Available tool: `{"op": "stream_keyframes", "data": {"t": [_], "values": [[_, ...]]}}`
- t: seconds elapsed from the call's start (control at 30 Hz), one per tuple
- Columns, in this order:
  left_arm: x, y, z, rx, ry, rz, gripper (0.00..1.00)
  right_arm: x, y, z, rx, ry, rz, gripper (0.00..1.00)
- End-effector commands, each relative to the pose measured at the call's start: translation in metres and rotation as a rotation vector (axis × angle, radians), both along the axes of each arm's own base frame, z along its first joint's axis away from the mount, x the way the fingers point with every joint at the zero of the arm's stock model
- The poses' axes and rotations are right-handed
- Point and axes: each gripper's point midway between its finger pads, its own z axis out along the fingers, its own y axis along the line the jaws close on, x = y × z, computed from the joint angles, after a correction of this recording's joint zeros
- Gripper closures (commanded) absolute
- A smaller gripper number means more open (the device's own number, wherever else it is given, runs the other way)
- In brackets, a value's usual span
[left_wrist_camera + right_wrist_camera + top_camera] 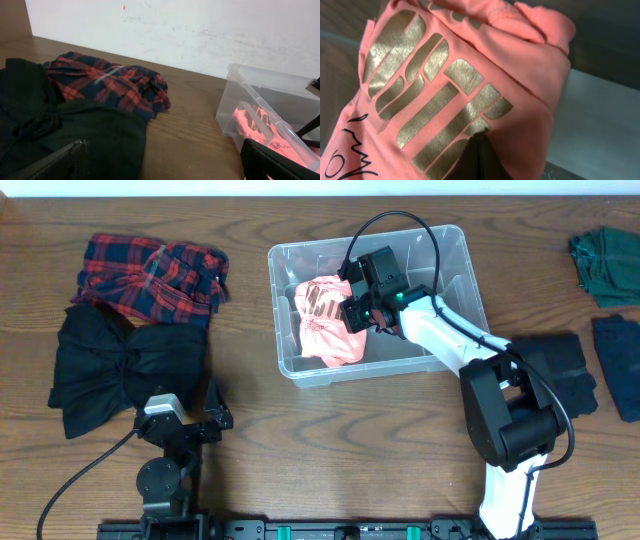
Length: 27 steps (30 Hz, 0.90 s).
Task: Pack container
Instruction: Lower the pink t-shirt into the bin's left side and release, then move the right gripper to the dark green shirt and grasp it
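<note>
The clear plastic container (455,260) stands at the table's middle back; it also shows in the left wrist view (240,100). A pink shirt with gold lettering (325,325) lies in its left half and fills the right wrist view (445,90). My right gripper (358,305) reaches into the container, its fingers (481,145) shut together on a fold of the pink shirt. My left gripper (185,425) is held raised near the front left, open and empty, its fingers (165,162) wide apart over bare wood.
A red plaid garment (150,275) and a black garment (125,365) lie at the left, right by the left gripper. A black folded cloth (565,370), a green garment (605,265) and a navy one (620,360) lie at the right.
</note>
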Motion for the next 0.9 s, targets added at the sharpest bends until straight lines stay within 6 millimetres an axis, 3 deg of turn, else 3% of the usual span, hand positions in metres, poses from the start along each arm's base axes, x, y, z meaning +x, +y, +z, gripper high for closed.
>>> {"op": "stream_keyframes", "data": {"t": [0.0, 0.13, 0.27, 0.37, 0.47, 0.6, 0.87], "values": [[-0.001, 0.001, -0.016, 0.015, 0.049, 0.004, 0.02, 0.008, 0.009, 0.023, 0.017, -0.049, 0.03, 0.99], [-0.001, 0.001, -0.016, 0.015, 0.049, 0.003, 0.02, 0.018, 0.016, 0.079, 0.063, -0.124, 0.037, 0.98], [-0.001, 0.001, -0.016, 0.015, 0.049, 0.003, 0.02, 0.023, 0.01, 0.144, 0.098, -0.198, 0.02, 0.7], [-0.001, 0.001, -0.016, 0.015, 0.049, 0.003, 0.02, 0.025, -0.012, 0.184, 0.124, -0.23, -0.042, 0.46], [-0.001, 0.001, -0.016, 0.015, 0.049, 0.003, 0.02, 0.029, -0.05, 0.208, 0.134, -0.249, -0.123, 0.37], [-0.001, 0.001, -0.016, 0.015, 0.049, 0.003, 0.02, 0.037, -0.116, 0.222, 0.117, -0.256, -0.252, 0.33], [-0.001, 0.001, -0.016, 0.015, 0.049, 0.003, 0.02, 0.053, -0.259, 0.211, 0.111, -0.23, -0.525, 0.25]]}}
